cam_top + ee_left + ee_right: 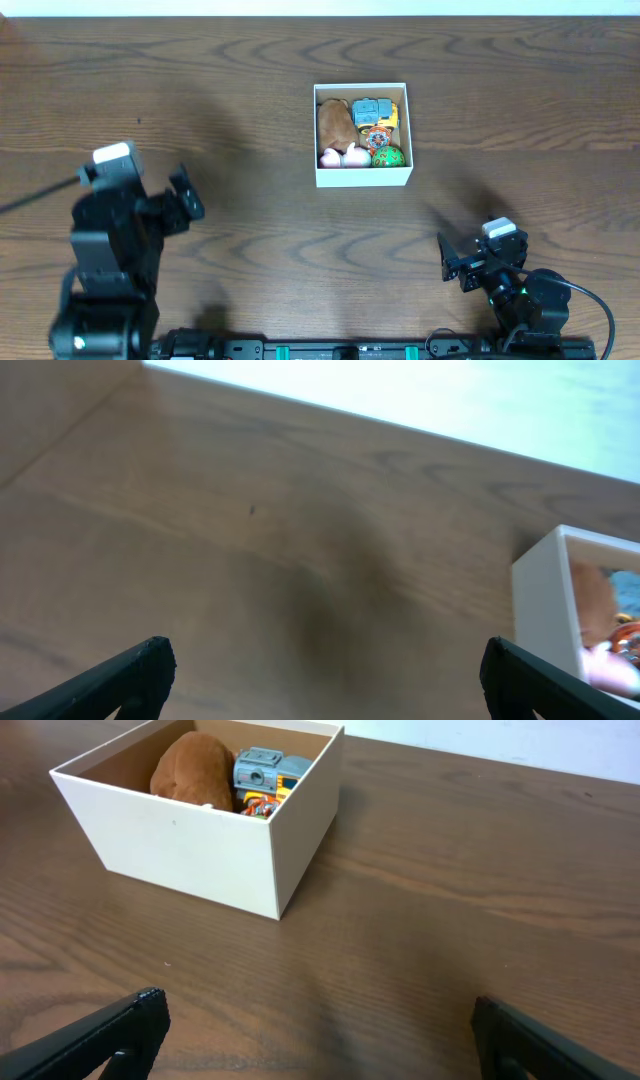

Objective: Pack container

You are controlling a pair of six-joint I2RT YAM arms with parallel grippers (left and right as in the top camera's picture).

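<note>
The container (363, 176) is a square white box at the table's middle back. Inside lie a brown plush toy (336, 124), a blue and yellow toy (375, 112), a green ball (388, 156) and a pink toy (345, 156). My left gripper (186, 198) is open and empty at the front left, well away from the box. My right gripper (475, 262) is open and empty at the front right, short of the box. The box shows at the right edge of the left wrist view (545, 595) and at the upper left of the right wrist view (190, 845).
The brown wooden table (200, 90) stretches around the box. A pale wall edge runs along the table's far side (450, 400). Both arm bases stand at the front edge.
</note>
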